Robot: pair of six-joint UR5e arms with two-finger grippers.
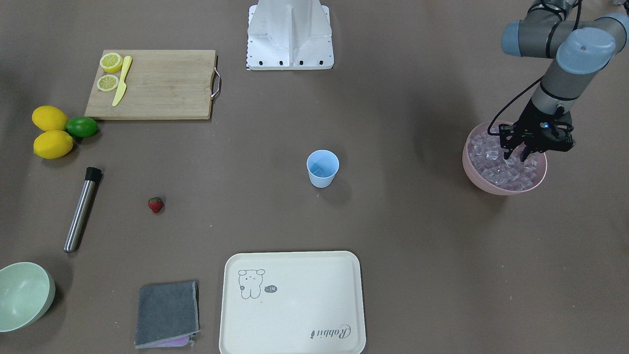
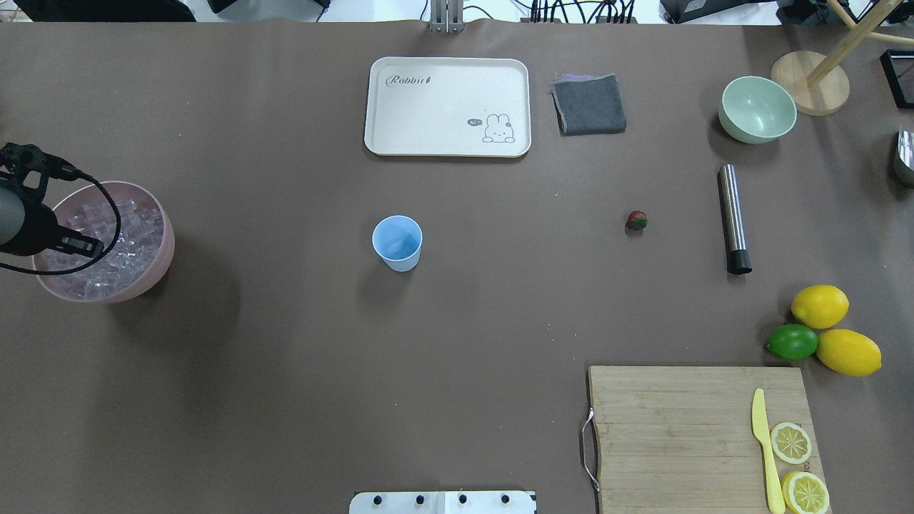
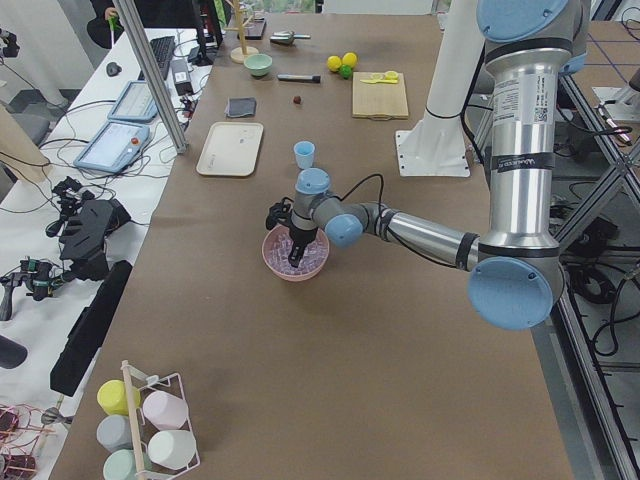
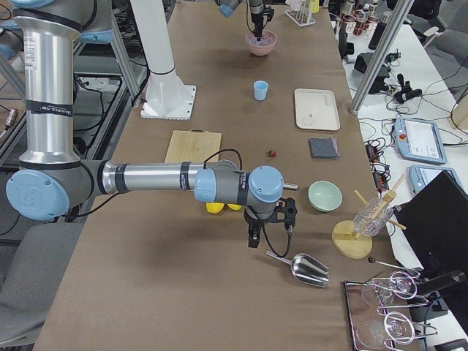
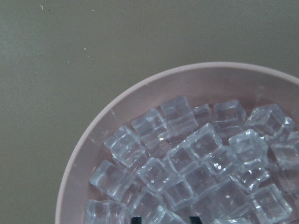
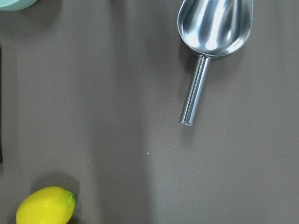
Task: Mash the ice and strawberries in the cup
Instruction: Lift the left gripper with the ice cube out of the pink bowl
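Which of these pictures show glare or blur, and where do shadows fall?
Right wrist view: bright glare in the metal scoop, otherwise sharp. Left wrist view: the ice is crisp with small glints. Overhead view: even light, a soft broad shadow beside the pink bowl, a faint one by the cup.

ice (image 5: 196, 158): clear, glassy, glossy
cup (image 1: 323, 168): smooth blue plastic
bowl (image 5: 117, 116): smooth pink plastic
scoop (image 6: 212, 28): polished, mirror-bright metal
board (image 1: 157, 84): pale grained wood
cloth (image 1: 167, 312): grey matt fabric
bench (image 2: 285, 357): brown, matt
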